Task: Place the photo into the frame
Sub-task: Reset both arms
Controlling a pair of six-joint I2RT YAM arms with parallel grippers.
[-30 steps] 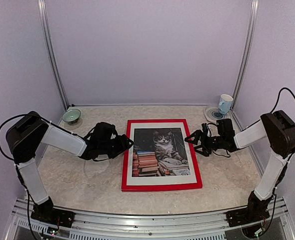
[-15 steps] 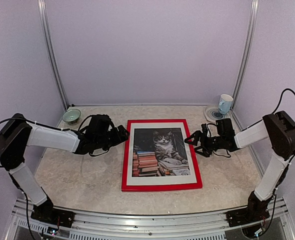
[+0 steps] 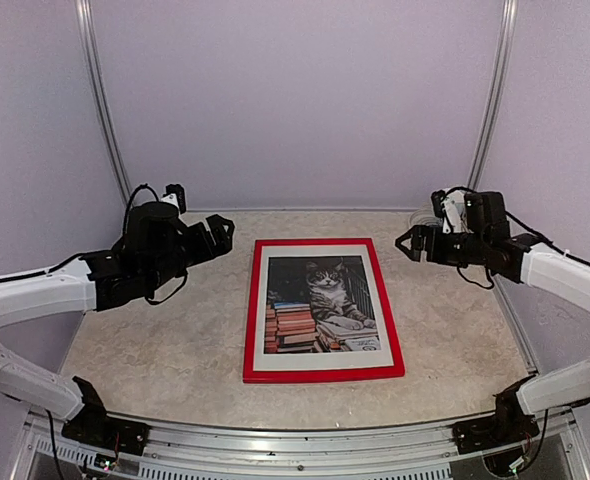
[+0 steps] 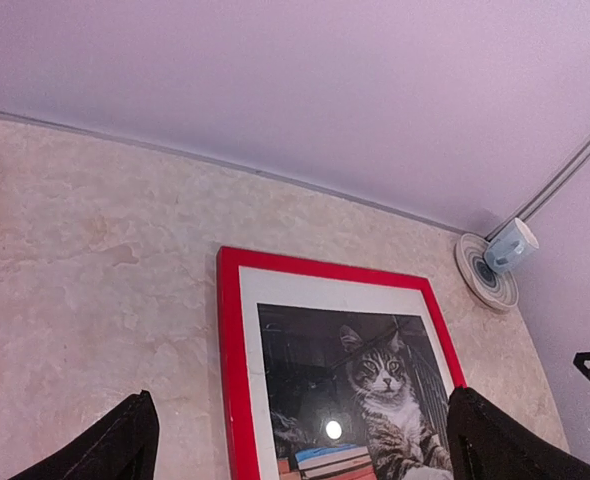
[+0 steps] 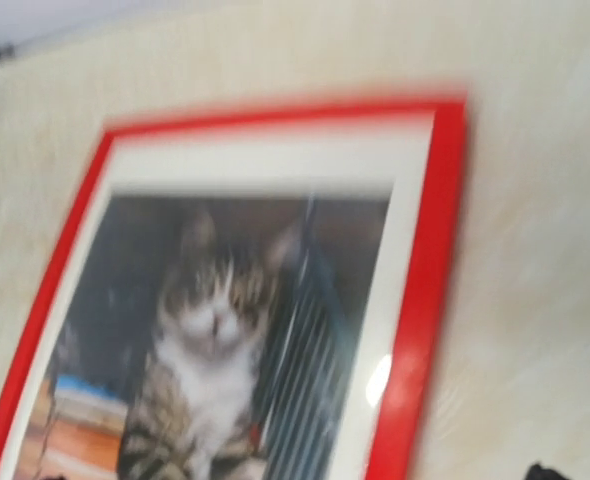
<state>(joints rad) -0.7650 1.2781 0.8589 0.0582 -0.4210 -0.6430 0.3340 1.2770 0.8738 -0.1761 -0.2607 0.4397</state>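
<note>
The frame (image 3: 248,322) lies flat in the middle of the counter (image 3: 145,345). It is a tall rectangle with a thin, bright red edge. Inside the red edge runs a white border (image 3: 316,253). The photo (image 3: 320,305) sits inside that border, face up. It shows a grey stripy cat with a white chest, sitting on piles of red, orange and blue books. The back of the picture is dark. A small spot of light shines on it in the left wrist view. The right wrist view is blurry.

The left gripper (image 3: 218,234) is up off the counter to the left of the frame, spread wide and holding nothing. The right gripper (image 3: 407,243) is up off the counter near the frame's far right corner, also spread wide and holding nothing.

A pale blue mug (image 4: 510,245) sits on a round plate (image 4: 478,278) in the far right corner.
</note>
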